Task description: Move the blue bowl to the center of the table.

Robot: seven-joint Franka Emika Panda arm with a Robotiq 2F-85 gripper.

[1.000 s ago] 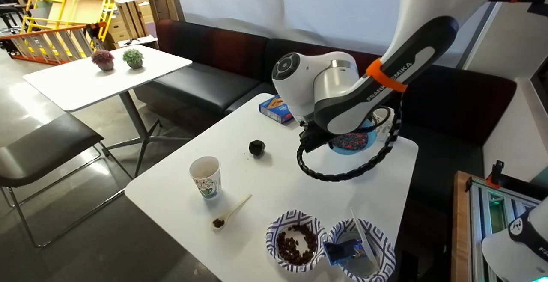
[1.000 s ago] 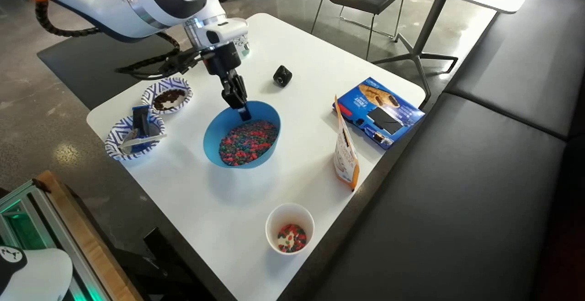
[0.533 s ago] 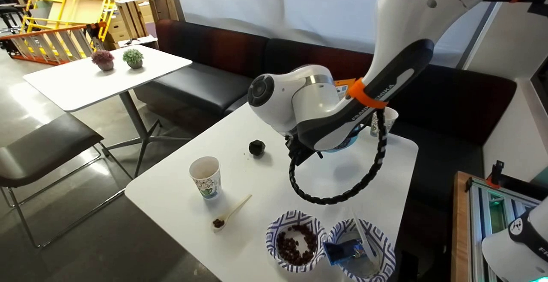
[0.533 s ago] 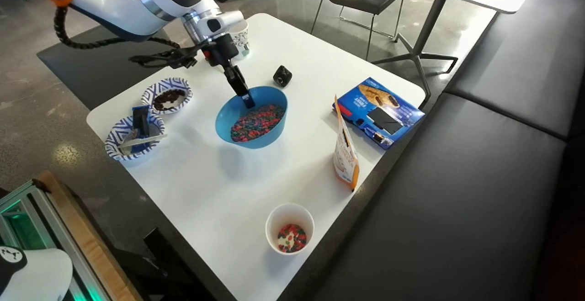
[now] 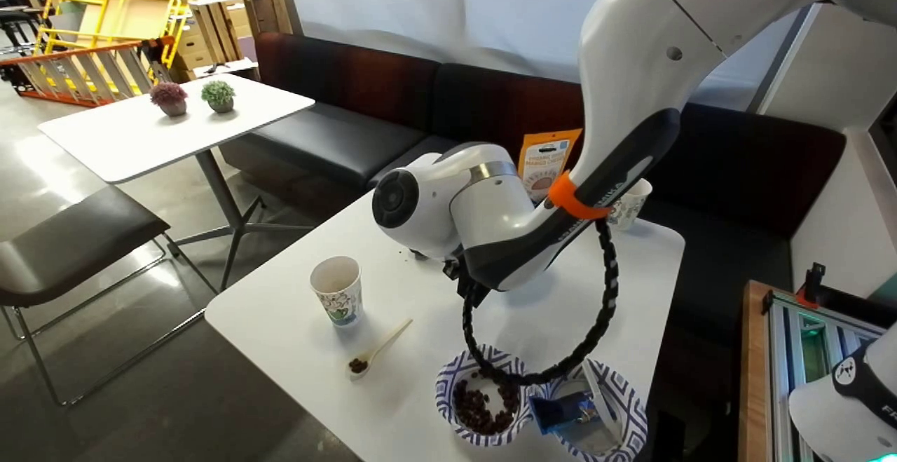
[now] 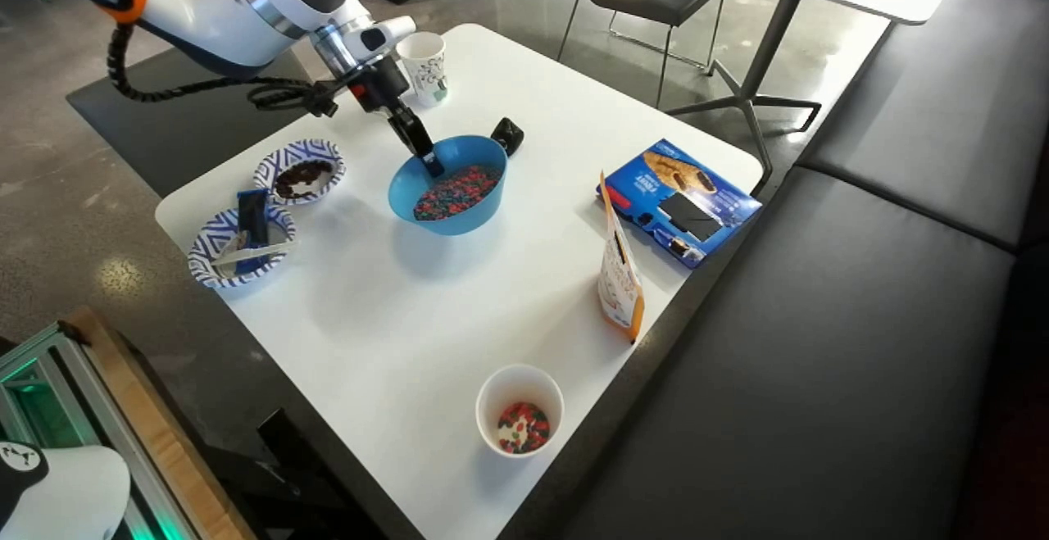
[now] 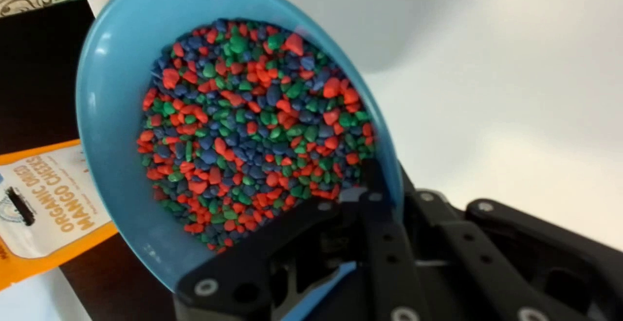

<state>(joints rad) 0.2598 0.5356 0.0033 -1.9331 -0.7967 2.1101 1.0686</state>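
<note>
Table (image 6: 524, 261) edges well off; gripper (image 6: 430, 160) holds blue bowl (image 6: 467, 222), seemingly raised.

Smooth, glossy plastic bowl (image 7: 114, 111)

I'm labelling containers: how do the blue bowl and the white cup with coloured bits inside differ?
The blue bowl is held at its rim by the gripper and looks lifted; the white cup stands on the table. The blue bowl is wider than the white cup. Coloured bits spread broadly across the blue bowl; the white cup's smaller layer leaves pale bottom showing. Both are open-topped.
</note>
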